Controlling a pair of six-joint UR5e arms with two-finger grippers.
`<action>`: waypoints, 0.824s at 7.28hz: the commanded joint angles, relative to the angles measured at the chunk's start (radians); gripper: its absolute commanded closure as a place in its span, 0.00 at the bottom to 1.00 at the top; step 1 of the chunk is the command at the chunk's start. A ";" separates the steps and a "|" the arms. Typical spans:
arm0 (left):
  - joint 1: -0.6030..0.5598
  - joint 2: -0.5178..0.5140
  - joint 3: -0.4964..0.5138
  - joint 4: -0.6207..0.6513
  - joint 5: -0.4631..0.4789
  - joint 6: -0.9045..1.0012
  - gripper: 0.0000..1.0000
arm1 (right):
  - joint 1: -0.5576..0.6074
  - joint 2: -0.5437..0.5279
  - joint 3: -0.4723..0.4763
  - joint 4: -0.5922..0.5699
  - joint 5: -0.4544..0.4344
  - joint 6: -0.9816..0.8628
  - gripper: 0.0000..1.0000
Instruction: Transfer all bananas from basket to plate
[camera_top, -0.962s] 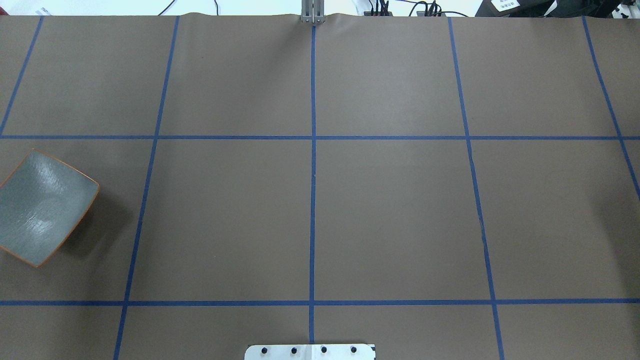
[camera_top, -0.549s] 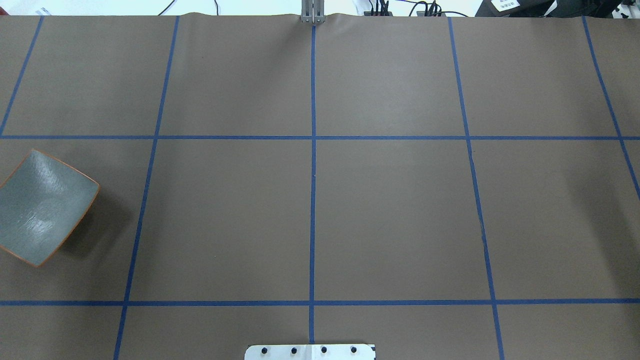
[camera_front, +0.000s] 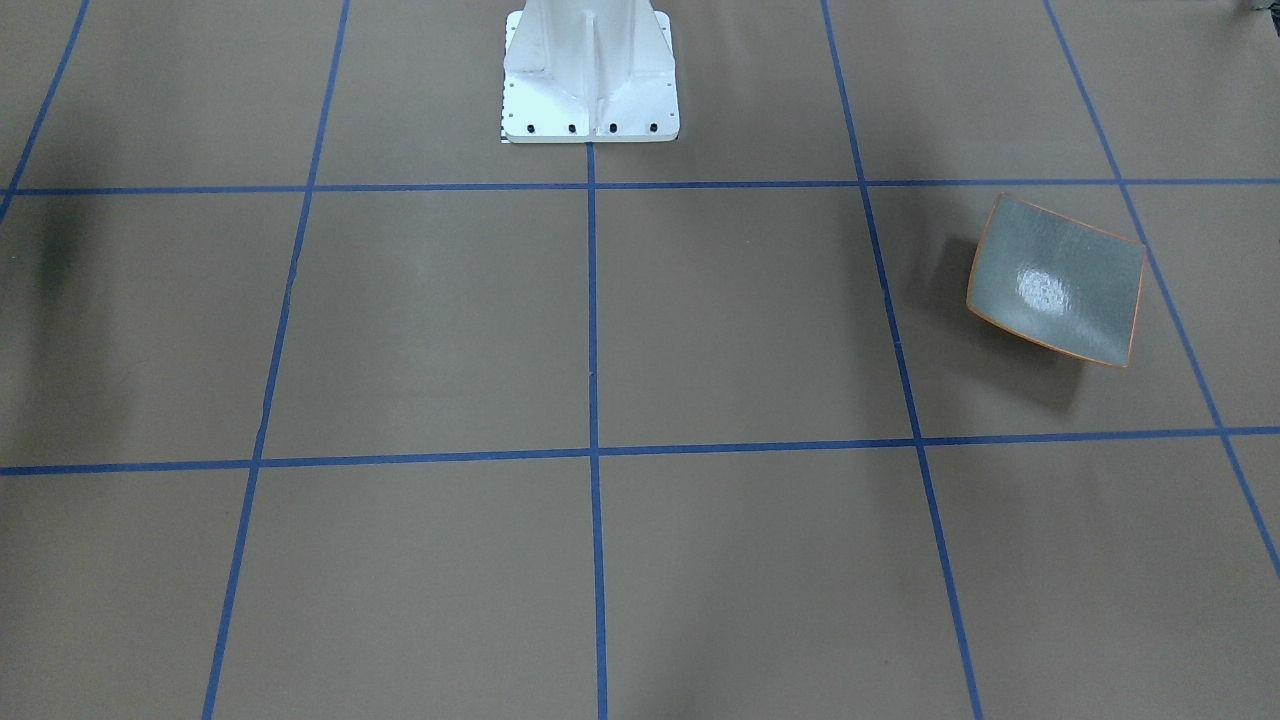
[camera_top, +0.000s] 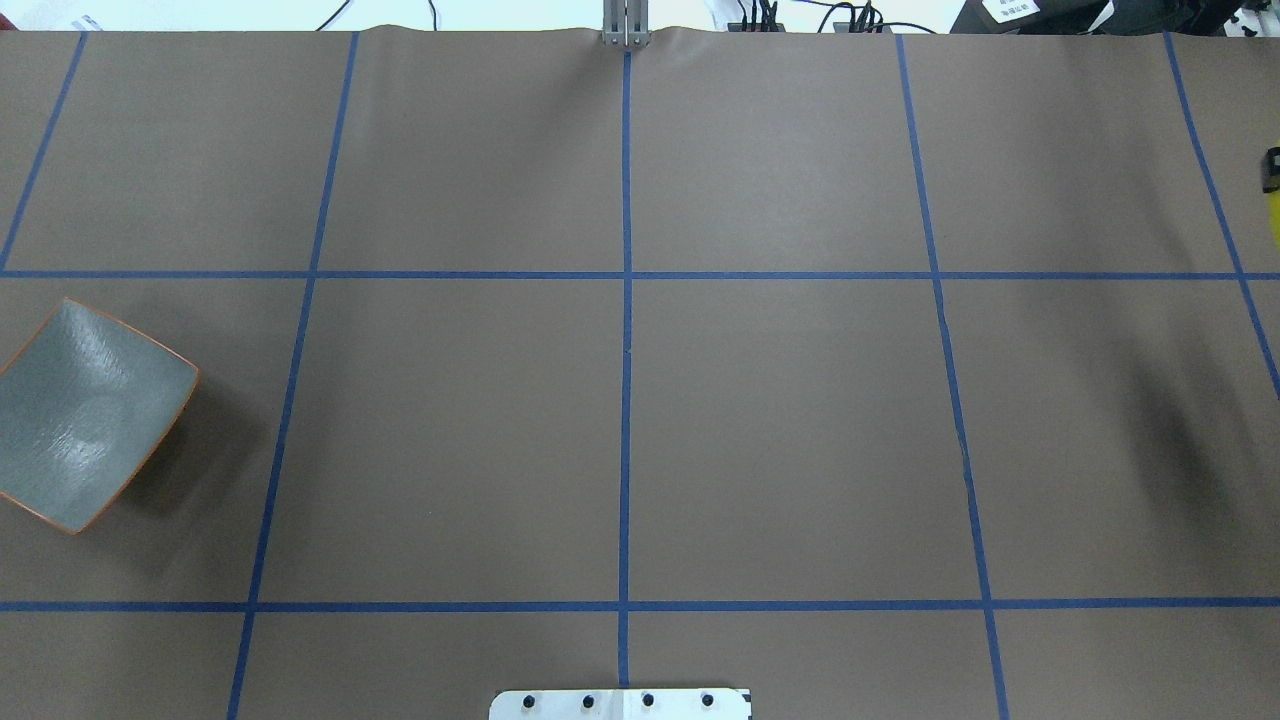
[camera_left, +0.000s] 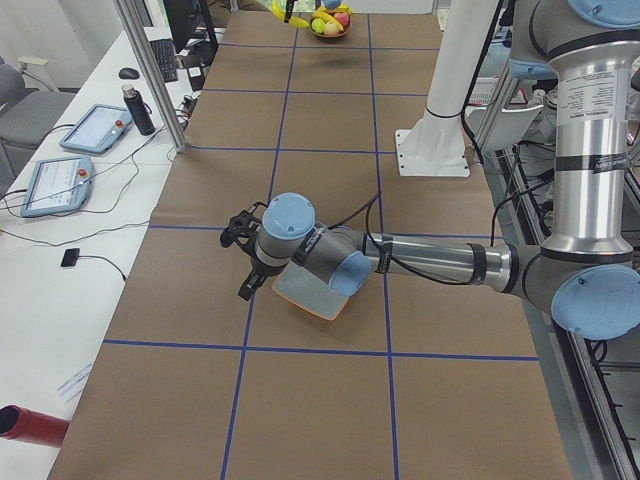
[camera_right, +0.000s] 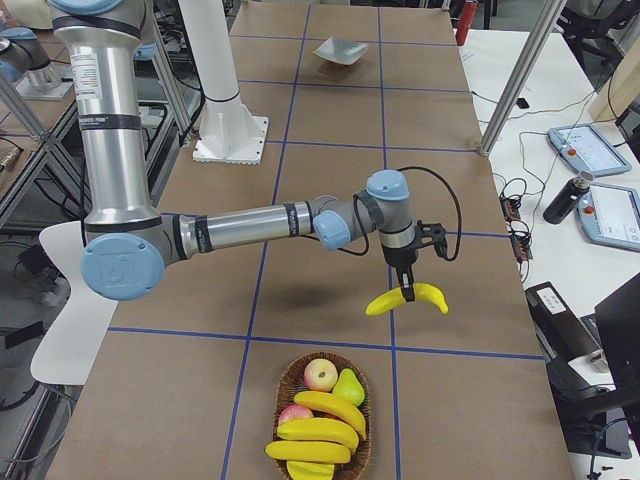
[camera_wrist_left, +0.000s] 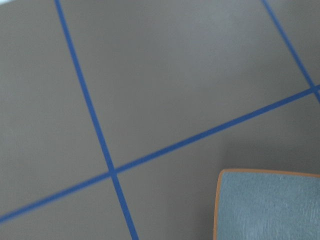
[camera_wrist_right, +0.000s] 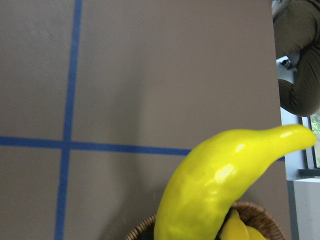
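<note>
The grey plate (camera_top: 90, 415) with its orange rim lies empty at the table's left; it also shows in the front view (camera_front: 1055, 280) and the left wrist view (camera_wrist_left: 270, 205). My left gripper (camera_left: 243, 260) hovers by the plate (camera_left: 310, 297); I cannot tell whether it is open or shut. My right gripper (camera_right: 408, 290) holds a yellow banana (camera_right: 430, 297) above the table, just beyond the basket (camera_right: 281, 392). The held banana fills the right wrist view (camera_wrist_right: 225, 190), and a sliver of it shows at the overhead view's right edge (camera_top: 1274, 215). More bananas (camera_right: 320, 432) lie in the basket.
The basket also holds an apple (camera_right: 320, 374) and a pear (camera_right: 347, 386). The white robot base (camera_front: 590, 80) stands at the table's middle near edge. Blue tape lines grid the brown table. Operator desks with tablets (camera_right: 590, 150) run along the far side.
A bit of the yellow banana with my gripper's dark fingertip has come into the overhead view at the right edge, and a shadow has darkened on the table's right. The plate has not moved.
</note>
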 joint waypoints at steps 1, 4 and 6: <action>0.091 -0.114 0.042 -0.070 -0.008 -0.128 0.00 | -0.113 0.119 0.019 0.002 0.012 0.279 1.00; 0.306 -0.217 0.037 -0.317 -0.011 -0.611 0.00 | -0.234 0.263 0.074 0.010 0.012 0.680 1.00; 0.465 -0.353 0.039 -0.350 -0.008 -0.826 0.00 | -0.302 0.326 0.126 0.011 0.011 0.955 1.00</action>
